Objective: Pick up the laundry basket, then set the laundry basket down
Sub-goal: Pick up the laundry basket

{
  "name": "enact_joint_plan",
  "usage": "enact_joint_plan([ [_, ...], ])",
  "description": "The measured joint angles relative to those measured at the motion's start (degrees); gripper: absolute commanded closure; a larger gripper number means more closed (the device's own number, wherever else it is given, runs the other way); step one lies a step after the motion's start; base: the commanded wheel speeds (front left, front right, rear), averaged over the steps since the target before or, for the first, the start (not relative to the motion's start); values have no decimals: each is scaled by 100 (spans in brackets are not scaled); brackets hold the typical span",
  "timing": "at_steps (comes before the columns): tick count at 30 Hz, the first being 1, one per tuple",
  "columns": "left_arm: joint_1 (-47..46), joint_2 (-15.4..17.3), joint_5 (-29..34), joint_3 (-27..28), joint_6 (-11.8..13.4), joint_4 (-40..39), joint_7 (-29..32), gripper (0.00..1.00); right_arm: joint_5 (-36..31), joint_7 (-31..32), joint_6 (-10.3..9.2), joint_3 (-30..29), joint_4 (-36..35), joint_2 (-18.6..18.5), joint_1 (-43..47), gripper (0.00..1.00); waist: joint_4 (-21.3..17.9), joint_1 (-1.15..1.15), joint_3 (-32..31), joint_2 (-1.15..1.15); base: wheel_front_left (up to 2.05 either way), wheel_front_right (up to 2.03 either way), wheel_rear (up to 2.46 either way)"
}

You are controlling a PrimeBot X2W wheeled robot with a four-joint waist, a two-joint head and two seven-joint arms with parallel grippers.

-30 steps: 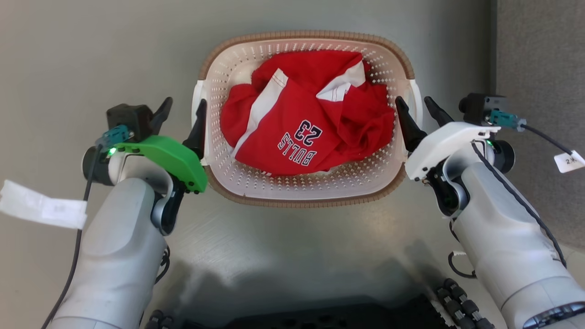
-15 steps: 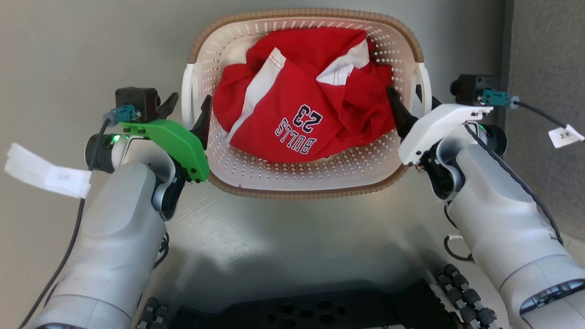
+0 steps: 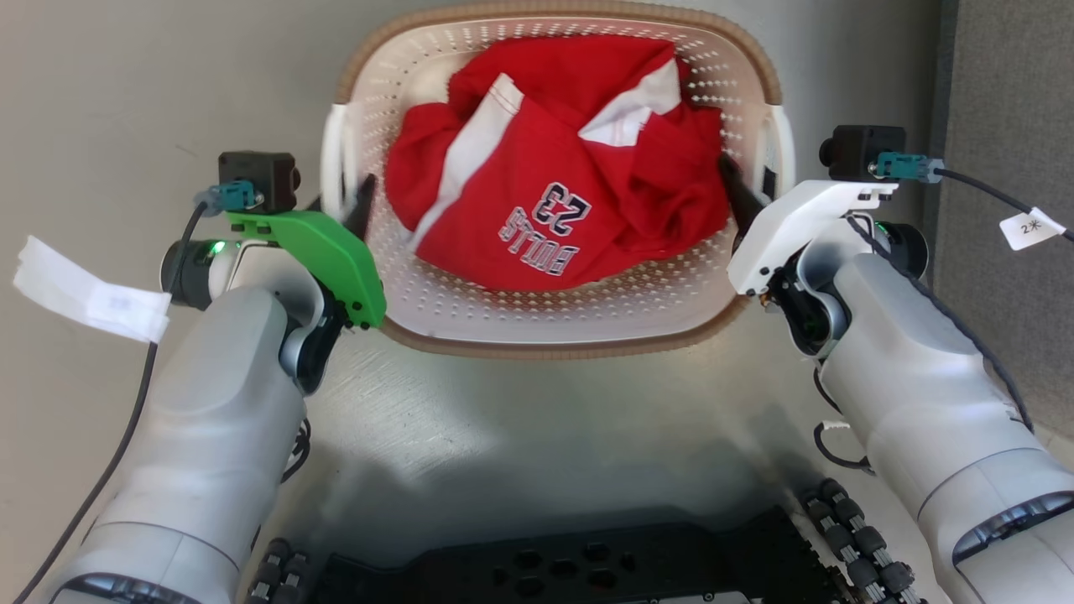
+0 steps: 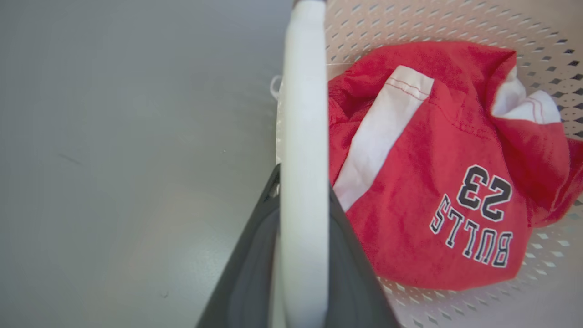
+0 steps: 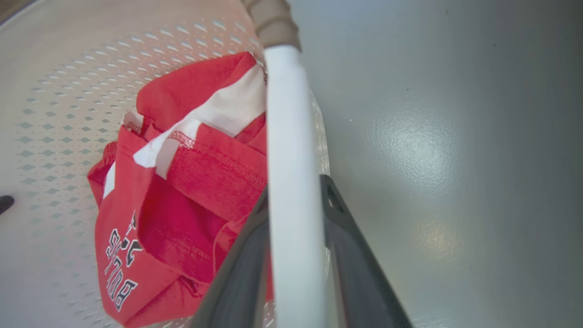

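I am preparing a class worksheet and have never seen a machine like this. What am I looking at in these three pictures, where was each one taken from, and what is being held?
This is a wheeled robot with two arms. The wide picture looks down from a camera on its head. The other two look along each wrist. Its left pincer and right pincer each clamp one of the white side handles of the cream laundry basket, one finger inside and one outside. A red Bulls 23 jersey lies in it. Beneath is a plain grey surface.
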Motion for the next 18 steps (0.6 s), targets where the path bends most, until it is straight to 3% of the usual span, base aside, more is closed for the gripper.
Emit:
enact_joint_plan([
  [1, -24, -3, -20, -33, 4, 5, -15, 100, 32, -1, -4, 21, 21, -5, -14, 95, 0, 0, 0, 0, 0, 0, 0],
  [2, -40, 9, -30, -56, 2, 21, -26, 100, 63, -1, -19, 47, 37, -4, -20, 100, 1, 0, -1, 0, 0, 0, 0],
  [18, -47, 18, -309, -410, 3, 243, -259, 100, 256, -164, -31, 382, 304, 5, -120, 100, 5, 0, -254, 0, 0, 0, 0],
])
